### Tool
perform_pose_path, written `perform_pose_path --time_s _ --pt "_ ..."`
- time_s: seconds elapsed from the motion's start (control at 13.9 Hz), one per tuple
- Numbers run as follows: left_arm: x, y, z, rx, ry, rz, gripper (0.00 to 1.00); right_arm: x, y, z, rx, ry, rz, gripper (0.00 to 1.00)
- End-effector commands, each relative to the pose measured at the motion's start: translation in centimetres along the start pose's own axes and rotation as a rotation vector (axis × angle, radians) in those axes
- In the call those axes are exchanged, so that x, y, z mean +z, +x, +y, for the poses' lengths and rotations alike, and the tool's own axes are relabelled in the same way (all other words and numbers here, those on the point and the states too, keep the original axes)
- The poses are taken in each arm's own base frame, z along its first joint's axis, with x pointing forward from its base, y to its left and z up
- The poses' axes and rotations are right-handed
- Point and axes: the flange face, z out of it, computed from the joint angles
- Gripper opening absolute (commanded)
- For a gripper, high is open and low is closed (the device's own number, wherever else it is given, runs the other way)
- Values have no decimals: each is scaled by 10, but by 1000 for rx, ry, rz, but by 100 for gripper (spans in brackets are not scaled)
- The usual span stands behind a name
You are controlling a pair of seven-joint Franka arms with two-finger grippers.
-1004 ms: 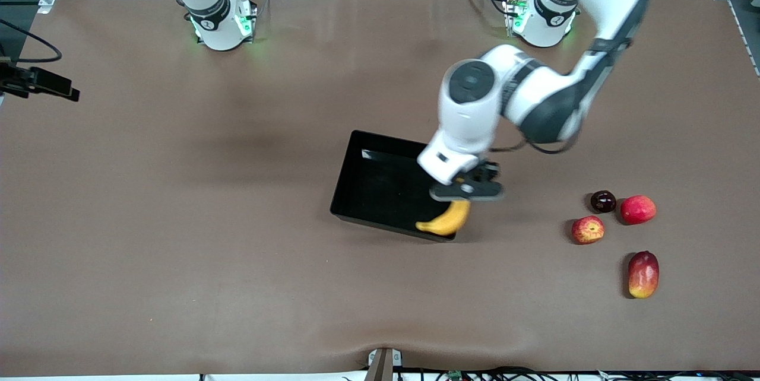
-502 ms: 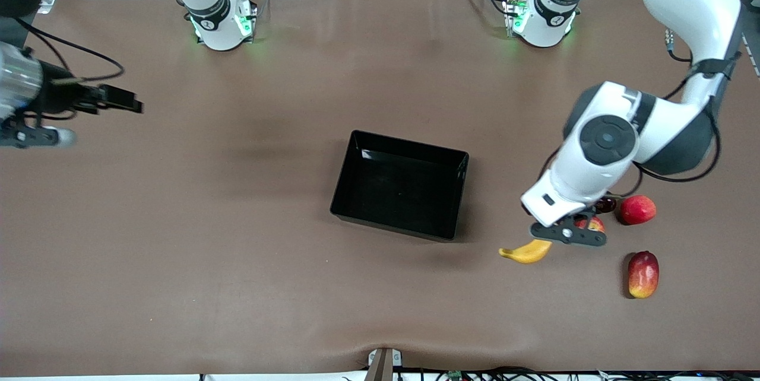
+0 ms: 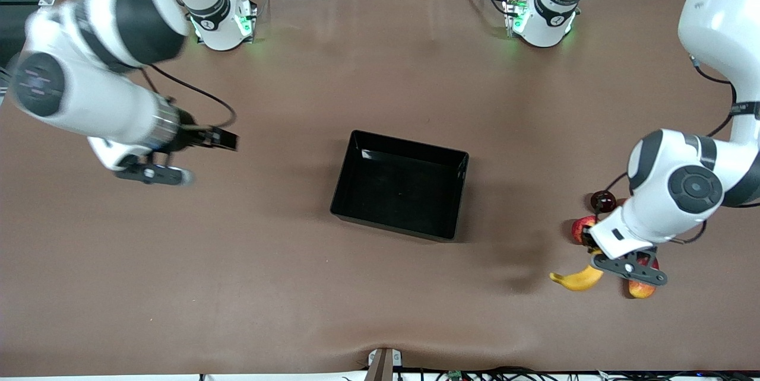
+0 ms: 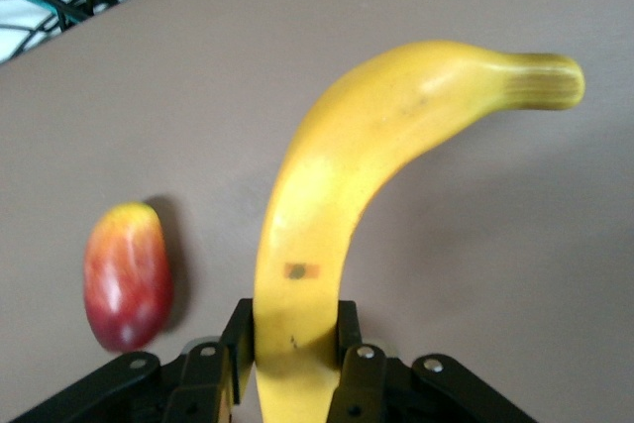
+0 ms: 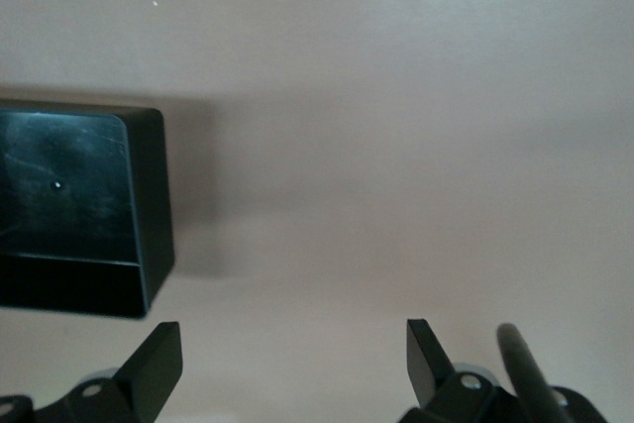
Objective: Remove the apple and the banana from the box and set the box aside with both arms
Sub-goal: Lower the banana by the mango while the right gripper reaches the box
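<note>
My left gripper (image 3: 611, 271) is shut on one end of the curved yellow banana (image 3: 577, 280), well above the table at the left arm's end. In the left wrist view both fingers (image 4: 238, 336) press the banana (image 4: 327, 195) between them. The red-and-yellow apple (image 3: 581, 226) lies just beside that gripper, half hidden by the wrist. The black box (image 3: 389, 228) sits mid-table with nothing in it. My right gripper (image 3: 151, 174) hangs open over bare table toward the right arm's end; its wrist view shows a corner of the box (image 5: 154, 195) ahead of the right gripper (image 5: 294, 354).
A red-and-yellow mango (image 4: 127, 274) lies next to the held banana, mostly covered by the left gripper in the front view (image 3: 640, 289). A dark plum (image 3: 603, 200) sits farther from the front camera than the apple. Cables run along the table's front edge.
The left arm has carried the banana from over the box's corner to the fruit cluster at its own end. The right arm has swung in from the table's edge toward the box.
</note>
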Motion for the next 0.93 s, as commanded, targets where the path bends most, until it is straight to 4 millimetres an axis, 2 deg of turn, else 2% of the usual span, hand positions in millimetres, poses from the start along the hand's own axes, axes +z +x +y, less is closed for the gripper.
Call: perform_pose_path --time_s 0.0,0.14,0.22,0.43,0.57,0.65,0.72,0.79,0.86 --pt "29 3 -25 73 14 53 0 41 -1 -54 71 -7 10 100" --pt "44 0 -42 101 31 68 0 88 -7 -98 82 -31 14 100" --pt "51 -3 -50 123 41 68 0 104 -4 -109 94 -29 24 100" --pt "83 -15 -54 111 24 36 0 161 -15 -157 77 -35 54 100" --pt "97 -19 -50 99 4 20 0 200 -19 -176 60 -50 66 100" --pt "103 -22 -51 97 2 12 0 213 -18 -179 54 -59 70 100" --pt "105 -25 -55 86 -1 9 8 221 -16 -180 52 -58 76 100" --pt "107 -27 -54 81 -3 -9 8 228 -13 -182 52 -49 88 100" --pt "109 -31 -59 78 -1 -28 13 238 -18 -190 36 -48 97 80"
